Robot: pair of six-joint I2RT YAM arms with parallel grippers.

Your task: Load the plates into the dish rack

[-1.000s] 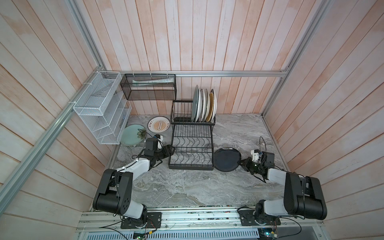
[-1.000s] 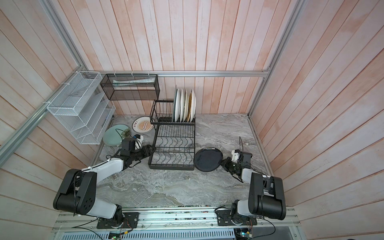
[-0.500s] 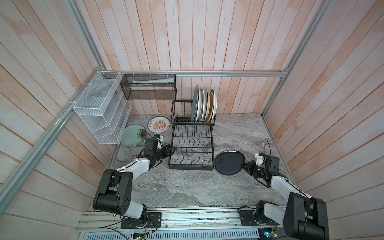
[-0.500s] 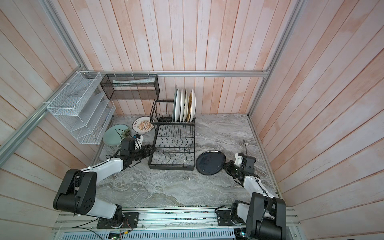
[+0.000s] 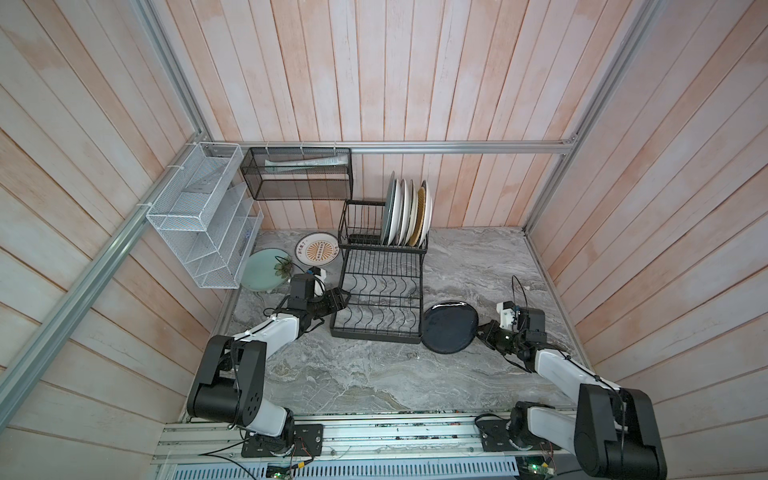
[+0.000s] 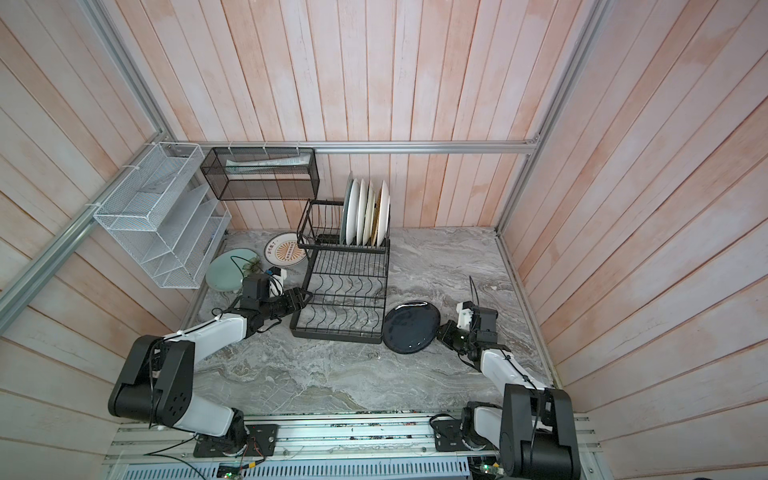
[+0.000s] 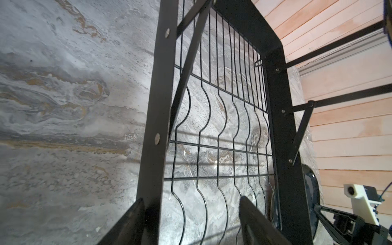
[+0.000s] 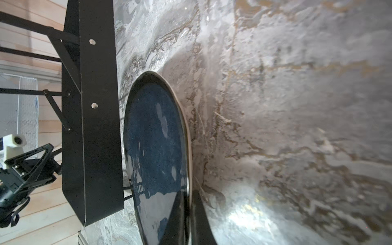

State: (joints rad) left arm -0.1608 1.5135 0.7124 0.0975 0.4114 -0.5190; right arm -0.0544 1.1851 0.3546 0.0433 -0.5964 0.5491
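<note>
The black plate (image 5: pixel 450 328) (image 6: pixel 411 328) sits by the front right corner of the black wire dish rack (image 5: pixel 376 334) (image 6: pixel 336 336). My right gripper (image 5: pixel 482 332) (image 8: pixel 188 197) is shut on its near rim. In the right wrist view the plate (image 8: pixel 154 131) runs along the rack's side (image 8: pixel 97 127). My left gripper (image 5: pixel 343 297) (image 7: pixel 191 212) is open and straddles the left rail (image 7: pixel 154 106) of the lower tier. Several plates (image 5: pixel 409 212) stand upright in the upper tier. A sunburst plate (image 5: pixel 318 249) and a pale green plate (image 5: pixel 266 269) lie flat left of the rack.
A white mesh organizer (image 5: pixel 203 224) and a black mesh basket (image 5: pixel 299 174) hang on the back left walls. Wooden walls close in the marble tabletop (image 5: pixel 374 374) on three sides. The arm bases sit along the front rail.
The right arm has folded lower and drawn back, and the black plate in its grip has shifted a little toward the front. The left arm has not moved.
</note>
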